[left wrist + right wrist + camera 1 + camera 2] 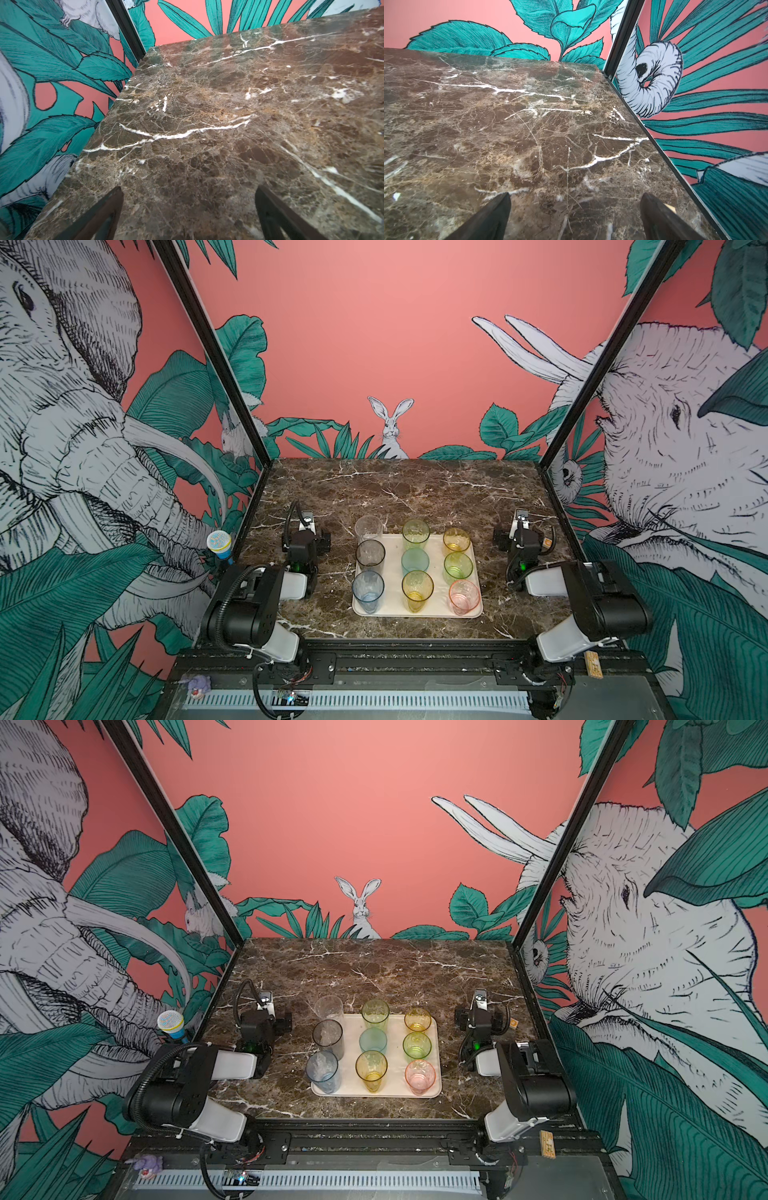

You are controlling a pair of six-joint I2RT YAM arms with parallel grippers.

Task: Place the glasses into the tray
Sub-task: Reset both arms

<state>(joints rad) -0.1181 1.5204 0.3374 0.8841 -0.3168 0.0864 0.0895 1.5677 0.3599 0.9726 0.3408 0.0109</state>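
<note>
- Top views both show a flat cream-beige rectangular tray (392,578) with rounded corners and a low rim. It lies on the near middle of a dark brown, white-veined marble tabletop (415,489).
- Nine translucent tapered glasses (372,1040) stand upright on it in three columns of three, close together, none stacked.
- Left column, far to near: tall clear glass (368,529), smoky grey glass (370,558), blue glass (368,591).
- Middle column, far to near: tall pale green glass (415,533), short teal glass (415,561), tall yellow glass (417,591).
- Right column, far to near: amber glass (456,540), short green glass (458,566), pink glass (464,596).
- The clear glass is at the tray's far left corner. Its foot is hidden behind the grey one, so I cannot tell whether it sits inside the rim.
- In the left wrist view, the left gripper (188,192) has its two dark fingers spread wide over bare marble, with nothing between them. Its arm rests to the left of the tray, apart from it.
- The right gripper (575,195) is likewise released and empty over bare marble, to the right of the tray and apart from it.
</note>
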